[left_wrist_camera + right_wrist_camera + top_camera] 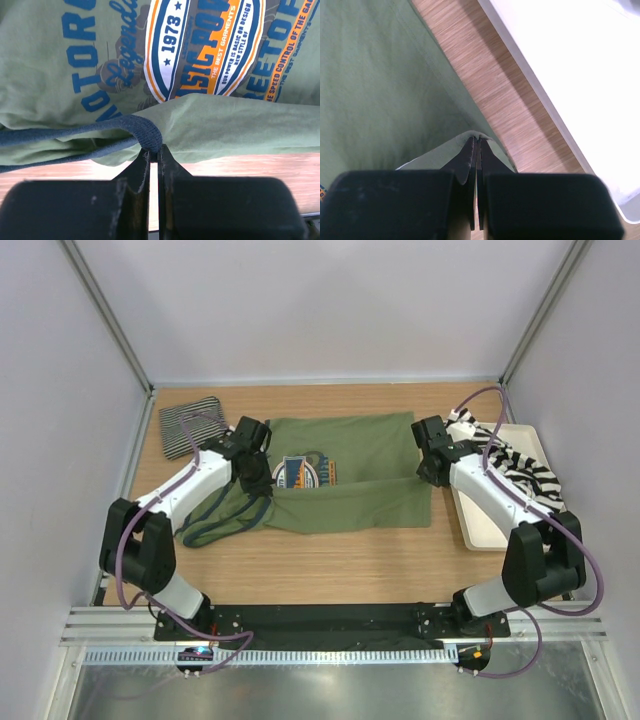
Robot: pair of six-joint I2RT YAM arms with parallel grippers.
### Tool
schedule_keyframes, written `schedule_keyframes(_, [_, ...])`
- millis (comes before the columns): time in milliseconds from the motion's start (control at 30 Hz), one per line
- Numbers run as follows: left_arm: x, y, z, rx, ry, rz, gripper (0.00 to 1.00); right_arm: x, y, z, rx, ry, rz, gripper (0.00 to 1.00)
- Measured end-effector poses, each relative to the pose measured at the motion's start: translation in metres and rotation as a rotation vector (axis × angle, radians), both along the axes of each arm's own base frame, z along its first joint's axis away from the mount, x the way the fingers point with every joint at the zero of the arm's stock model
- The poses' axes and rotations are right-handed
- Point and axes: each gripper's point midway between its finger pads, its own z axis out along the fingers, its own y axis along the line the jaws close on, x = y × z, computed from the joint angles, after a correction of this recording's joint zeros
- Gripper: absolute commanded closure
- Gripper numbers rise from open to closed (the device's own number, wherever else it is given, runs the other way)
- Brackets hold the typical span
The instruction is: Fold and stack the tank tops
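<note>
Olive green tank top (350,475) lies mid-table (330,560) with both claws clamped on it: left claw (154,155) pinching its navy-trimmed left edge, right claw (477,147) pinching the right edge. Pinstriped top (190,425) sits folded far left, and the broad-striped top (525,475) is heaped on the tray (528,433) at right.

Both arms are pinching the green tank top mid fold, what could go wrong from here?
1. The left jaws grip only a small pinch of the green tank top at its navy trim. It might slip out and leave the fold crooked.
2. The right jaws hold the cloth's edge close beside the tray. A sideways swing could drag it over the rim, or snag the broad-striped top next to that arm.
</note>
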Motion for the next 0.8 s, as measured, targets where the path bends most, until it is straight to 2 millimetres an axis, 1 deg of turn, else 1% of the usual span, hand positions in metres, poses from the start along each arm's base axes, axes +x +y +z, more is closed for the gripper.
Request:
schedule_keyframes(300, [0.013, 0.002, -0.009, -0.015, 0.035, 0.007, 1.0, 0.017, 0.0, -0.006, -0.008, 0.011, -0.008, 0.98])
schedule_keyframes(533, [0.03, -0.002, -0.015, -0.028, 0.034, 0.02, 1.0, 0.038, -0.002, -0.011, -0.01, 0.015, -0.019, 0.98])
schedule_keyframes(667, [0.038, -0.002, -0.018, -0.037, 0.037, 0.032, 0.99, 0.05, 0.002, -0.017, -0.002, 0.021, -0.016, 0.97])
schedule_keyframes(700, [0.042, -0.002, -0.018, -0.038, 0.036, 0.034, 0.99, 0.053, 0.003, -0.019, 0.0, 0.024, -0.014, 0.96])
schedule_keyframes(800, [0.055, -0.005, -0.019, -0.039, 0.028, 0.038, 0.99, 0.06, 0.005, -0.024, -0.001, 0.034, -0.015, 0.82])
